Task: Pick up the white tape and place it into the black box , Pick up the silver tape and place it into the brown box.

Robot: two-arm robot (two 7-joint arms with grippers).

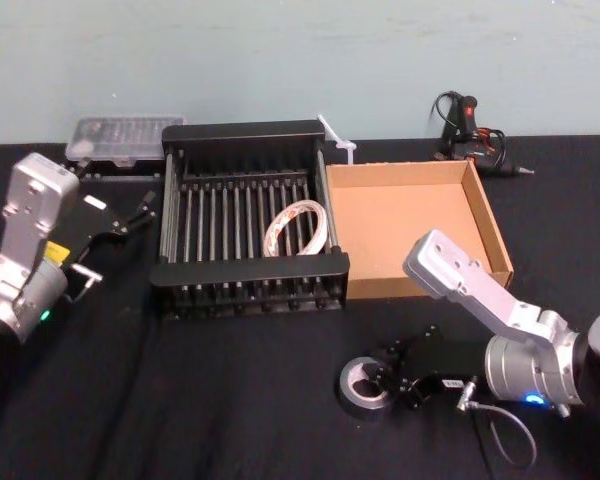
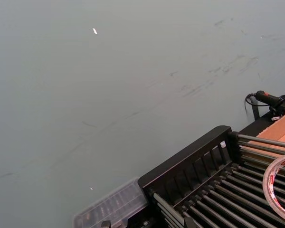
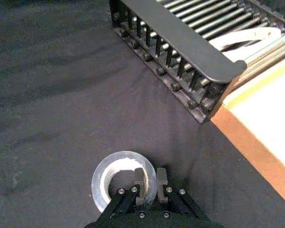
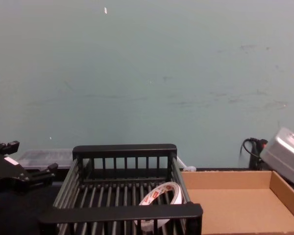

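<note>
Silver tape (image 3: 115, 175): wall pinched between right gripper (image 3: 150, 179) fingers, base cut off.
White tape (image 1: 298, 230): beyond, in black box (image 1: 250, 270), partly bar-hidden.
Left gripper (image 1: 140, 212): spread wide, beside box.

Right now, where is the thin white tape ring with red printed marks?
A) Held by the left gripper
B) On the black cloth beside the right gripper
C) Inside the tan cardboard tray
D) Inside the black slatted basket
D: the thin white tape ring with red printed marks lies on the bars inside the black slatted basket, near its wall next to the tan cardboard tray.
</note>
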